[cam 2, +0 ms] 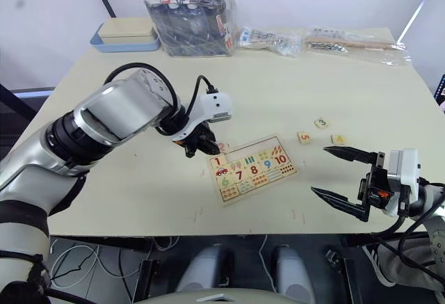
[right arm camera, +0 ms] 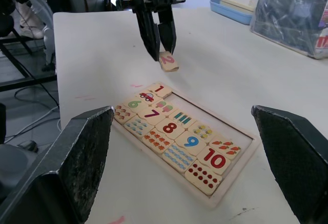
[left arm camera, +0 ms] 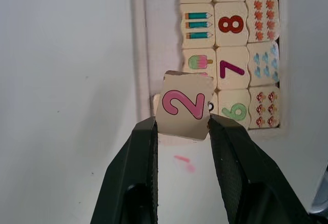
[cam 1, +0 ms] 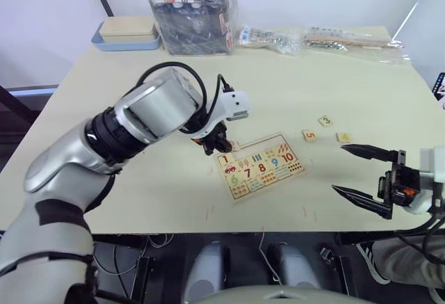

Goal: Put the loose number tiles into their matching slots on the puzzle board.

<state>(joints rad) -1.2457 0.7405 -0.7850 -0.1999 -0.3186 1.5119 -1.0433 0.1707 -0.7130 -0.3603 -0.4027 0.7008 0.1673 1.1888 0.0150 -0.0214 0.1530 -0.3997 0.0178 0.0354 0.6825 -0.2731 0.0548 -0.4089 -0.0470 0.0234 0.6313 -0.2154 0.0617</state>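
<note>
A pale table (cam 1: 208, 95) carries the puzzle board (cam 1: 261, 167) near its front middle, with a plastic-wrapped dark box (cam 1: 195, 15) and a blue tray (cam 1: 125, 36) at the far left. The left gripper (cam 1: 212, 144) hangs just above the board's far left corner, its fingers (left arm camera: 136, 157) closed on the pink 2 tile (left arm camera: 185, 105), while the right gripper (cam 1: 361, 172) hovers spread wide over the table's near right edge. Three loose tiles (cam 1: 325, 120) lie close together to the right of the board, beyond it, and the 1 tile (right arm camera: 160, 89) sits in the board's top row at its left end.
</note>
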